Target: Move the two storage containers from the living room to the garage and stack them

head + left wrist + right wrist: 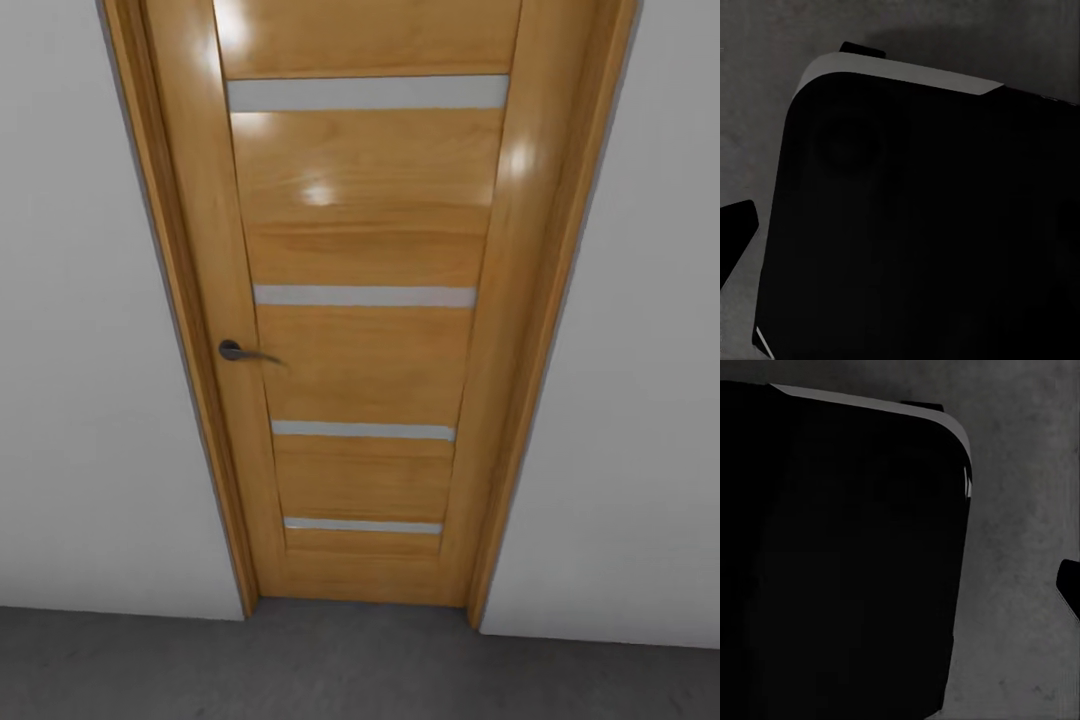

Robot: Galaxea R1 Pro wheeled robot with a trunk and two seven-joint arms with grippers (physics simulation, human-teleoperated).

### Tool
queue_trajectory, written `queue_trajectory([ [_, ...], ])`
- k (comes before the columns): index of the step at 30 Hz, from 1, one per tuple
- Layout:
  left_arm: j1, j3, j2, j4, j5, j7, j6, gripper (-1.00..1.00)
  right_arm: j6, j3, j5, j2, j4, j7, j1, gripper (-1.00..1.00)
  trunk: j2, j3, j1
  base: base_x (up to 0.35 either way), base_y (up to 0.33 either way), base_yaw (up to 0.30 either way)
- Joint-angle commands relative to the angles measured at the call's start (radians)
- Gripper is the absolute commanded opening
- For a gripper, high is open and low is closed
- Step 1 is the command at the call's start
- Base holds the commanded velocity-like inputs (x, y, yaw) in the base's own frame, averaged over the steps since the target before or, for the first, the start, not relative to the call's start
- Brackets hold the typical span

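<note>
Robot's parked facing a closed honey-coloured wooden door with frosted glass strips (365,300), dark lever handle (238,351) mid-left, dark grey concrete floor (300,670) along the bottom. Containers: nowhere visible. Finger state: can't tell. I'd push that handle first.

Head view bright, evenly lit; we see white glare patches on glossy wooden door (365,300), strongest near top, so light seems to come from above. Walls (90,400) pale, nearly shadowless. Door frame splays outward toward top. Both wrist views dim, slightly grainy: black robot body (922,225) against mottled grey floor (1020,510), soft shadow at its edge.
</note>
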Motion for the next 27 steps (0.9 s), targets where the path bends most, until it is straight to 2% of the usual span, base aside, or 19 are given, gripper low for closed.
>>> queue_trajectory([
  [1,0.000,0.002,0.000,0.000,0.004,0.001,-0.002,1.00,-0.003,0.000,0.008,0.000,0.000,0.000,0.000,1.00,0.000,-0.001,0.001,0.319,0.098,0.000],
  [19,0.000,0.002,0.000,-0.001,0.004,0.001,-0.002,1.00,-0.002,0.000,0.007,0.000,0.000,0.000,0.000,1.00,0.000,-0.001,0.001,0.320,0.125,0.000],
  [27,0.000,0.002,0.000,-0.002,0.004,0.001,-0.002,1.00,0.001,0.001,0.008,0.001,0.000,0.000,0.000,1.00,0.000,-0.001,0.001,0.313,0.019,0.000],
])
